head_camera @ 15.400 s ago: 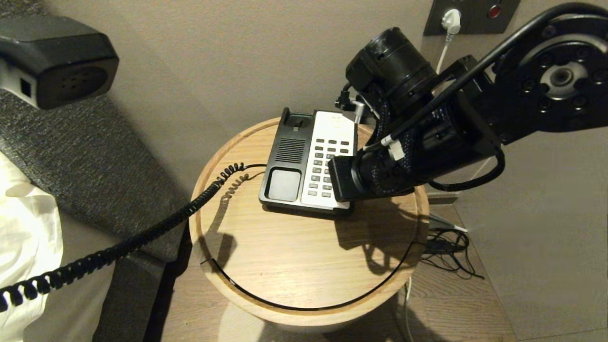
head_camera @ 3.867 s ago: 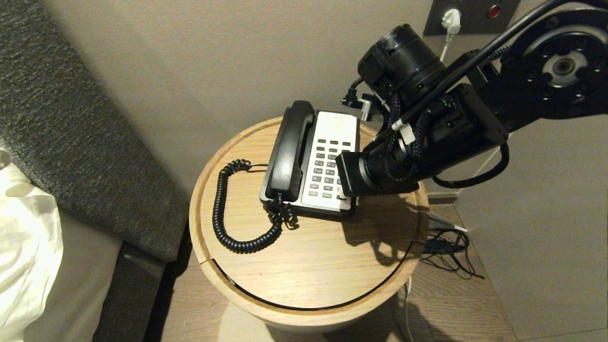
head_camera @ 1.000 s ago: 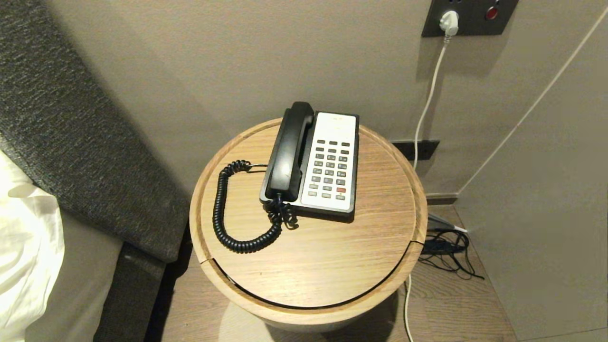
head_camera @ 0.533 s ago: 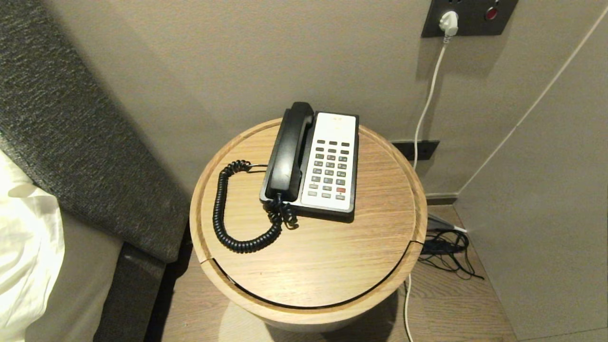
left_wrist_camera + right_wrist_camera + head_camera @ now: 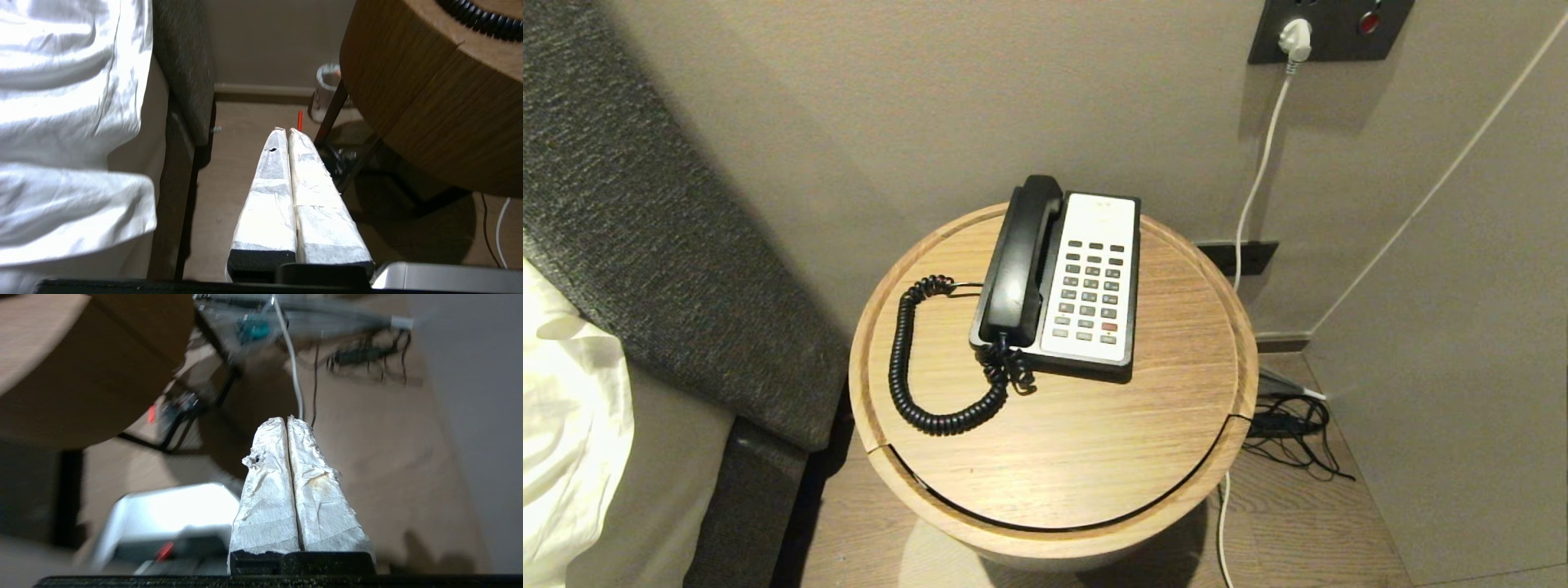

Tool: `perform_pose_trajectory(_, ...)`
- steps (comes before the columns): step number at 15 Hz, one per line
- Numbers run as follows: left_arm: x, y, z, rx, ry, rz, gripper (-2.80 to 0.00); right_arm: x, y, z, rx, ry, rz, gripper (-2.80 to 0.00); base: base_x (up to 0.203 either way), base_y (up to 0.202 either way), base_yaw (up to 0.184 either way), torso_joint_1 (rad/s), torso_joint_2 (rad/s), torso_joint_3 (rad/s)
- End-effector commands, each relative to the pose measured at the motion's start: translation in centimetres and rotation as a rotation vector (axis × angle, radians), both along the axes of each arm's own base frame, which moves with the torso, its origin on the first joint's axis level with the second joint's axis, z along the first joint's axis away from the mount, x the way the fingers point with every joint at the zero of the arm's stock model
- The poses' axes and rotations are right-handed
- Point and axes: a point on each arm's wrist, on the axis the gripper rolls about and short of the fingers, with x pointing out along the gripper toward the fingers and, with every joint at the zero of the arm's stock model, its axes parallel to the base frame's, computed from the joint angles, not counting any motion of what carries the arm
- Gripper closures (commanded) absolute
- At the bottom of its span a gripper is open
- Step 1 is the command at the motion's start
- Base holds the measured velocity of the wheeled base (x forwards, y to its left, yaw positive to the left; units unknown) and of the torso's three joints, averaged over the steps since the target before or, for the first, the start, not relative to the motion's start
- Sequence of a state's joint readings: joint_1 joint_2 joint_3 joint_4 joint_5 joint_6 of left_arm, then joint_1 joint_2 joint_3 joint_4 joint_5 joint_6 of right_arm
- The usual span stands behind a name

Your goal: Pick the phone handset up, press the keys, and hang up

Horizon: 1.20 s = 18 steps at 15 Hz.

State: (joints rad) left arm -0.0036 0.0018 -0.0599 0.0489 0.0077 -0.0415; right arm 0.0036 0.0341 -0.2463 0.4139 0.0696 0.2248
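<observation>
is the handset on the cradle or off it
On. The handset lies along the base's left side, its cord slack on the table.

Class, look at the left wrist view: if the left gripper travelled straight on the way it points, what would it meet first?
Probably the bare wooden floor between the bed frame and the round table. The left gripper, fingers shut, seems to clear both, though depth is uncertain.

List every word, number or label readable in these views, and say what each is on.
No text can be read.
Phone base: key markings and the faint print on its white top panel are too small to read.
Wall plate: a red button, no legible label.
Phone handset: no marking shows.
</observation>
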Motion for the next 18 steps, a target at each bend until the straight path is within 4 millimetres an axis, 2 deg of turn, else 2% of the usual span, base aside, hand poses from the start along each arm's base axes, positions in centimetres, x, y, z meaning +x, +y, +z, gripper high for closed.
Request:
perform_pose_trajectory(1,0.21,0.0,-0.65,0.003,0.024,0.0,0.0,2.13,-0.03,-2.27,-0.058,-0.117,-0.008,0.0,0.0,0.0,0.0,0.0,0.0,0.0)
perform_pose_trajectory(2,0.21,0.0,-0.64,0.005,0.034,0.002,0.0,2.23,-0.02,-2.65,-0.104,-0.109,0.003,0.0,0.0,0.0,0.0,0.0,0.0,0.0)
perform_pose_trajectory(5,0.31,-0.01,-1.02,0.056,0.039,-0.004,0.0,2.0,-0.09,-1.74,-0.345,-0.158,0.005,0.0,0.0,0.0,0.0,0.0,0.0,0.0)
perform_pose_trajectory(7,0.36,-0.04,-1.15,0.112,0.037,-0.013,0.0,1.97,-0.09,-1.82,-0.346,-0.152,0.006,0.0,0.0,0.0,0.0,0.0,0.0,0.0)
perform_pose_trajectory(10,0.35,-0.04,-1.13,0.113,0.038,-0.016,0.0,2.11,-0.13,-2.33,-0.261,-0.13,-0.021,0.0,0.0,0.0,0.0,0.0,0.0,0.0)
perform_pose_trajectory(18,0.33,-0.06,-1.18,0.099,0.045,-0.026,0.0,2.1,-0.12,-2.3,-0.255,-0.131,-0.023,0.0,0.0,0.0,0.0,0.0,0.0,0.0)
